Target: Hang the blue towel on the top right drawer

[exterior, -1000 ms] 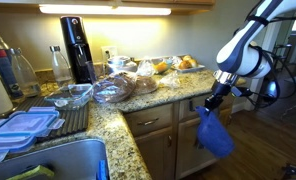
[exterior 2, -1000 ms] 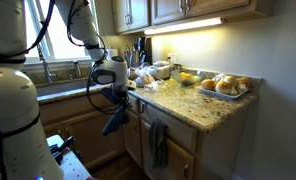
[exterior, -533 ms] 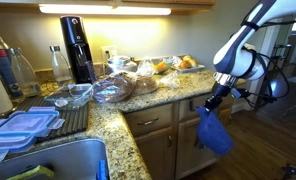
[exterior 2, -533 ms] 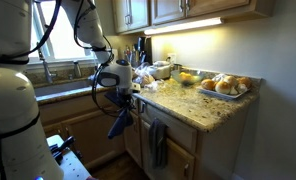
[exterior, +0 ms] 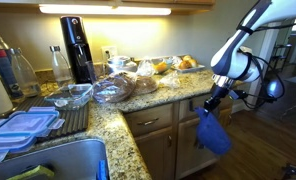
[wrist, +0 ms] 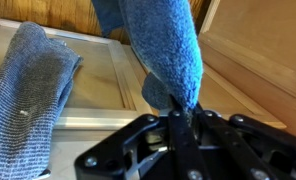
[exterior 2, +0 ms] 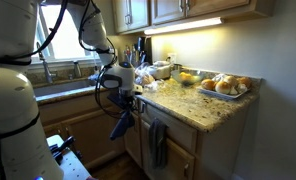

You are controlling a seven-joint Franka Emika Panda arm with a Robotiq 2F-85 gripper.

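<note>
The blue towel (exterior: pixel 215 135) hung in the air in front of the oak cabinets, pinched at its top edge and drooping straight down below the bench (exterior: pixel 148 104) edge. The gripper (exterior: pixel 215 102) was clenched on that top edge, out in front of the drawers; whether cloth and drawer front touched could not be told. In the wrist view the gripper (wrist: pixel 178 122) had its jaws closed tight on a bunched fold, with the blue towel (wrist: pixel 168 45) running away from the camera across pale cabinet panels. To the left in that view lay a darker, greyer towel (wrist: pixel 28 90), flat against a cabinet front. In an exterior view the same dark towel (exterior 2: pixel 156 143) hung on the cabinets to the right of the gripper (exterior 2: pixel 126 96), with the blue towel (exterior 2: pixel 119 124) apart from it. On the bench, a tray of bread rolls (exterior 2: pixel 226 86) sat at the far right, and a black soda maker (exterior: pixel 76 45) stood against the far wall.
</note>
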